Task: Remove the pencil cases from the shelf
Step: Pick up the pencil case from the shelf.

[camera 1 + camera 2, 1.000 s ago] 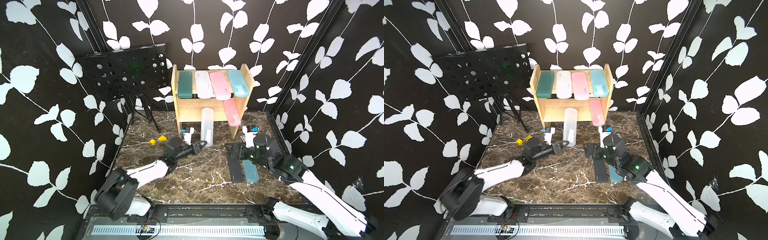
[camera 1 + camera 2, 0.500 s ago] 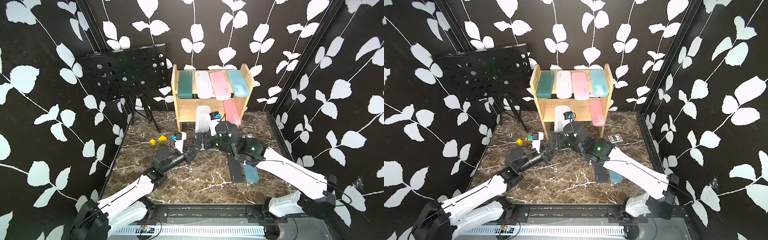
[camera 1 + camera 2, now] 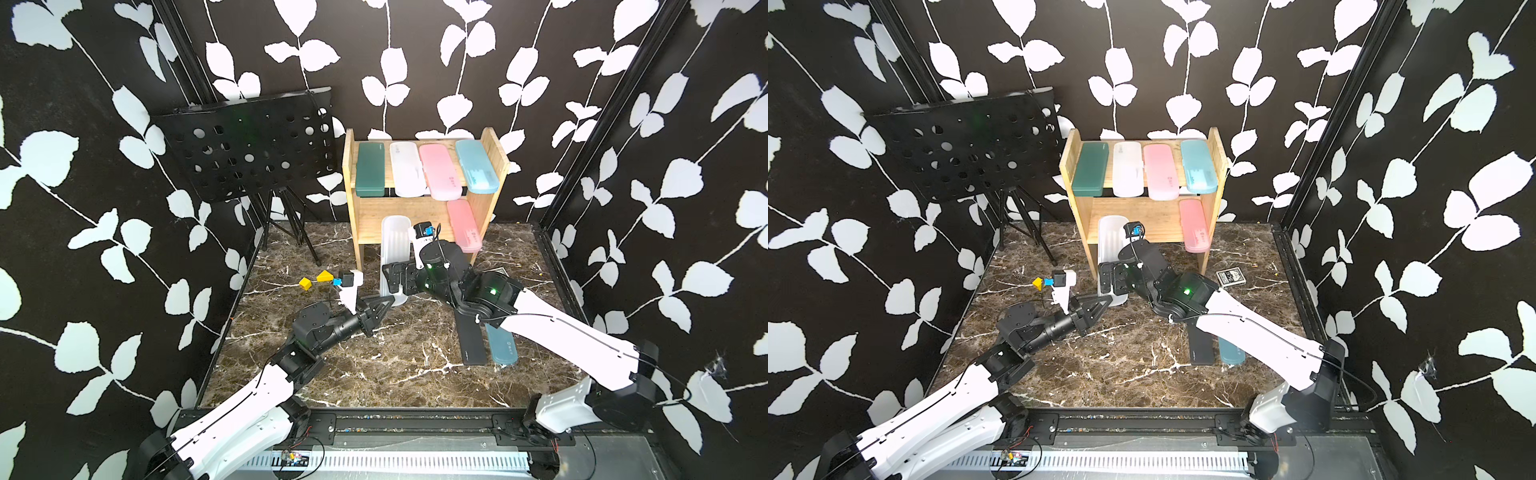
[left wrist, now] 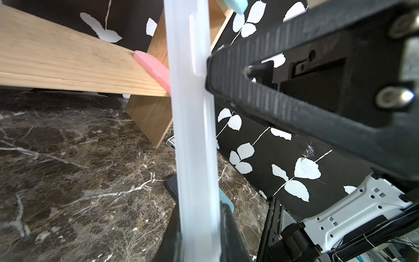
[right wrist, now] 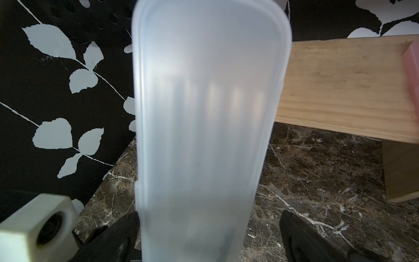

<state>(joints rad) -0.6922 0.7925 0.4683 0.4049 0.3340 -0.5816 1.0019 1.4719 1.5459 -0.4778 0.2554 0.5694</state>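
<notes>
A frosted clear pencil case [image 3: 393, 245] stands tilted in front of the shelf [image 3: 415, 208], its top end at the lower board's edge; whether they touch is unclear. Your left gripper [image 3: 386, 301] pinches its bottom end, jaws narrow. Your right gripper [image 3: 395, 279] straddles its middle, jaws wide, gripping nothing. If the left lets go before the right closes, the case likely falls. Swinging it sideways could knock the pink case [image 3: 464, 226] overhanging that board. The two sets of fingers sit close and could collide.
</notes>
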